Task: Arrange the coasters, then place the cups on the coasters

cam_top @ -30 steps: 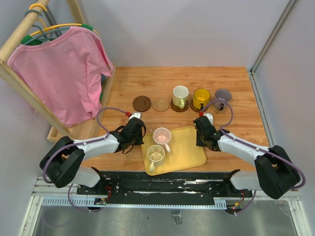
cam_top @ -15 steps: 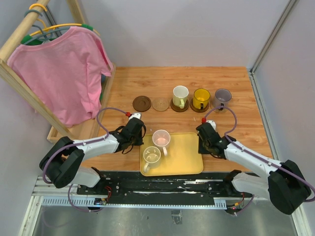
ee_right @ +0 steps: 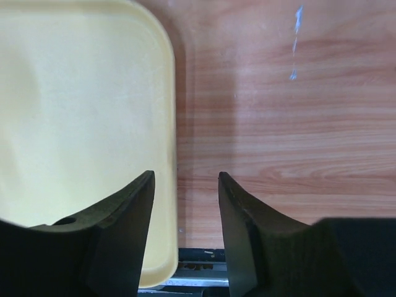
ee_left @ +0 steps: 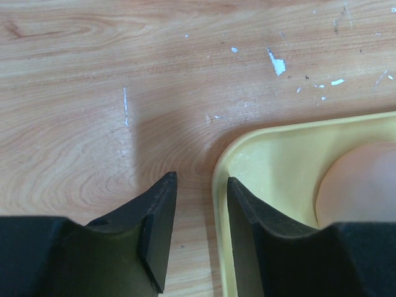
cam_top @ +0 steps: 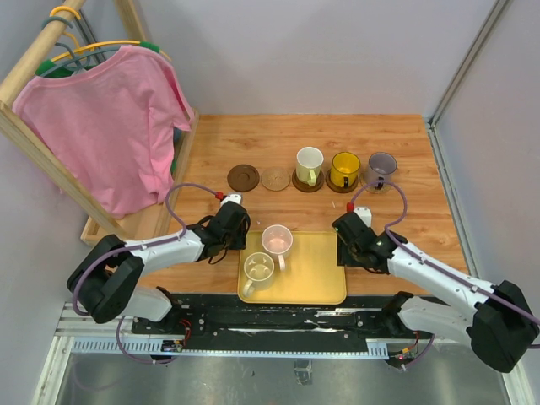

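Note:
A yellow tray [cam_top: 316, 272] lies at the table's near edge with a pale pink cup [cam_top: 277, 239] and a white-green cup [cam_top: 258, 267] in it. At the back, a cream cup [cam_top: 309, 164], a yellow cup [cam_top: 344, 168] and a grey-purple cup [cam_top: 381, 165] each stand on a coaster. A dark brown coaster [cam_top: 243, 177] and a tan coaster [cam_top: 275, 179] lie bare. My left gripper [cam_top: 240, 245] [ee_left: 198, 185] is open astride the tray's left rim [ee_left: 218, 185], beside the pink cup [ee_left: 362, 185]. My right gripper [cam_top: 346, 256] [ee_right: 185, 179] is open astride the tray's right rim [ee_right: 167, 124].
A wooden clothes rack [cam_top: 34, 135] with a pink shirt [cam_top: 105, 122] stands along the table's left side. The table's near edge and metal rail [ee_right: 198, 272] lie just below the tray. A frame post [cam_top: 443, 177] runs along the right side.
The tray with its two cups slid toward the near edge and squared up. Both grippers, earlier shut on its rims, have opened.

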Tool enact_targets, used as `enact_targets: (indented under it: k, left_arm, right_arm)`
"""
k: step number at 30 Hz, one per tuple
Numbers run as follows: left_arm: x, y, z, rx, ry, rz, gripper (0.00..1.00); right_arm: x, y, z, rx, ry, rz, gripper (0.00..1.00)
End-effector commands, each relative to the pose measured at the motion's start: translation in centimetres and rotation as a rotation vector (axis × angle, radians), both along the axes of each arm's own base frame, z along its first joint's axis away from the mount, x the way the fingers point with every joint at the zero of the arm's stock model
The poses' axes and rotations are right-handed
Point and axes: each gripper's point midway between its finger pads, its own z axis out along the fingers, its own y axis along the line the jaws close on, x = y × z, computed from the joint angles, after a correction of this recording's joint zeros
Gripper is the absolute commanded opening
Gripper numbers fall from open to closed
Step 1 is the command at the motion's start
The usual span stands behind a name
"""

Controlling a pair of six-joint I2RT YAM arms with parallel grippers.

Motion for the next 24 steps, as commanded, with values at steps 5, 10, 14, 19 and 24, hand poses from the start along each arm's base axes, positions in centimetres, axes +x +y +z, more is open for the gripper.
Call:
enact_targets:
  k: [5,10,14,19,24]
  left_arm:
    - [0.4,1.9,2.2,0.058,-0.053,0.043,0.69]
    - [0.5,2.5,4.4,0.016,-0.116,0.094,0.77]
    - [0.4,3.2,6.6,-0.037,-0.185,0.136,0.8]
    - [0.3,3.8,9.0,-0.089,-0.259,0.164,0.83]
    - [-0.2,4.1,9.0,-0.092,-0.253,0.167,0.83]
  right_arm:
    - [2.2,1.8,5.7,-0.022,-0.157,0.059,0.48]
    - [1.8,5.5,7.3,0.02,-0.191,0.174,0.53]
    - [0.9,8.7,8.1,0.073,-0.214,0.258,0.69]
    - [0.4,11.8,9.0,0.134,-0.221,0.33,0.92]
    - [0.4,13.4,8.7,0.151,-0.204,0.371,0.93]
